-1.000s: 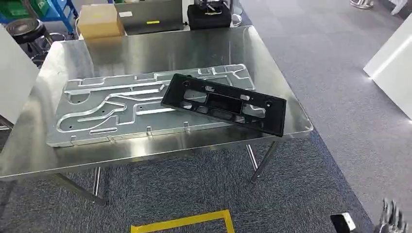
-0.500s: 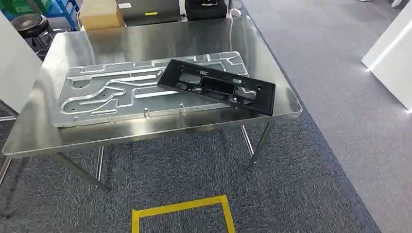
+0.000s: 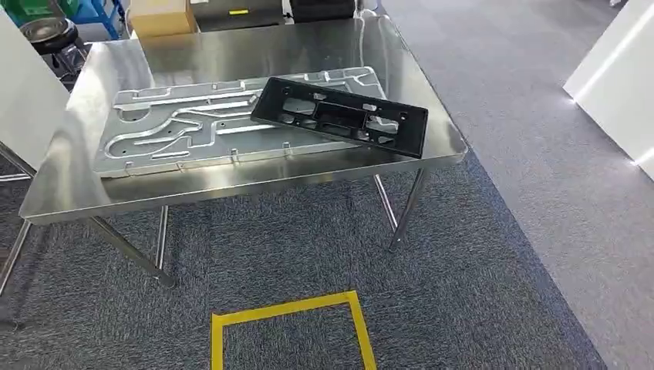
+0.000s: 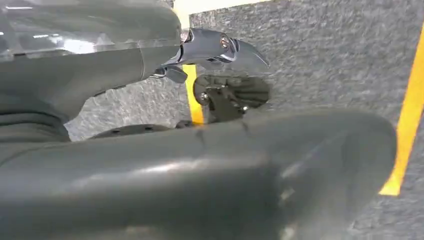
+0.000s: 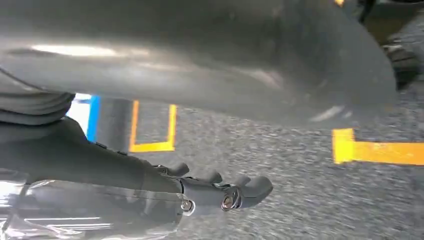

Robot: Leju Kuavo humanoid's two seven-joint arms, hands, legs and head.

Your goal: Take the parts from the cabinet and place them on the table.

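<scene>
Logging stock on the steel table (image 3: 254, 196): one black plastic frame (image 3: 339, 116), lying flat with its left end overlapping the large silver stamped panel (image 3: 193, 127) — both parts already set down there. I am reading the black frame's long axis as running across the table, slanting from far-left to near-right, its right end sitting close to the table's right edge.

Hands: both are hanging low over the grey carpet, apart from the table and the parts. I am seeing the left hand (image 4: 220, 55) empty, fingers stretched out and holding nothing; the right hand (image 5: 220, 192) likewise released, dark fingers extended. The parts are lying ahead of and above both hands; I am judging neither arm clearly nearer, though the frame sits toward the right side.

Yellow floor tape (image 3: 289, 324) is marking a square ahead of the table. The cabinet is out of frame, so I am unable to count remaining parts — thumbs are blocking much of both wrist views.
</scene>
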